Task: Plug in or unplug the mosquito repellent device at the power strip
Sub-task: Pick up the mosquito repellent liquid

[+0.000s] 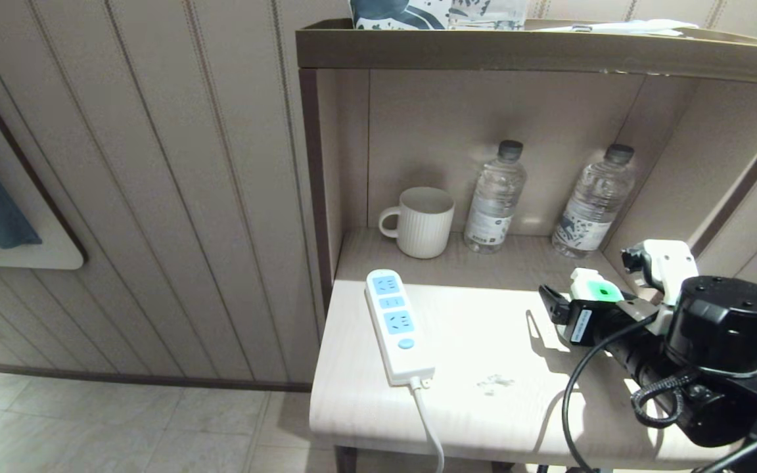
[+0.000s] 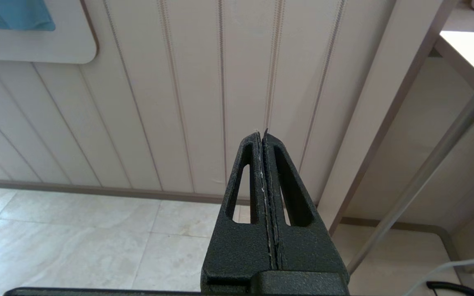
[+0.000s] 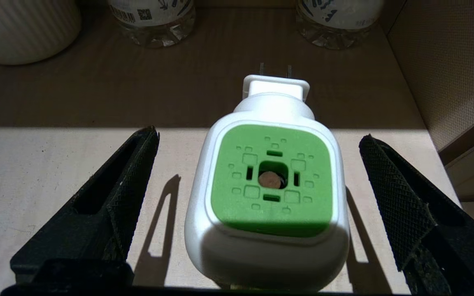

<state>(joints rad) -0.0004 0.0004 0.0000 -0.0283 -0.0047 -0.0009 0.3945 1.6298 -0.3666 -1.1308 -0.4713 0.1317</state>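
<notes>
I am looking at the right hand (image 3: 257, 197) from far away, and its two fingers are standing wide apart – one on each side of the mosquito repellent device (image 3: 268, 193), not touching it. The device is standing upright on the surface (image 1: 483, 348), near the right edge, with its green top facing up and its metal prongs pointing toward the back wall of the nook. Sunlight is falling on the front part of the surface, and the fingers are throwing shadows beside the device.

The power strip (image 1: 395, 325) is lying flat on the left part of the same surface, well apart from the device. Its three blue socket faces are all free, and its white cord (image 1: 428, 427) is hanging over the front edge.

Behind, in the shaded back of the nook, a white ribbed mug (image 1: 421, 220) and two clear water bottles (image 1: 495, 197) are standing.

The left hand (image 2: 263, 139) is parked low beside the furniture, facing the wall panels and the floor tiles – its fingers are pressed together, holding nothing.
</notes>
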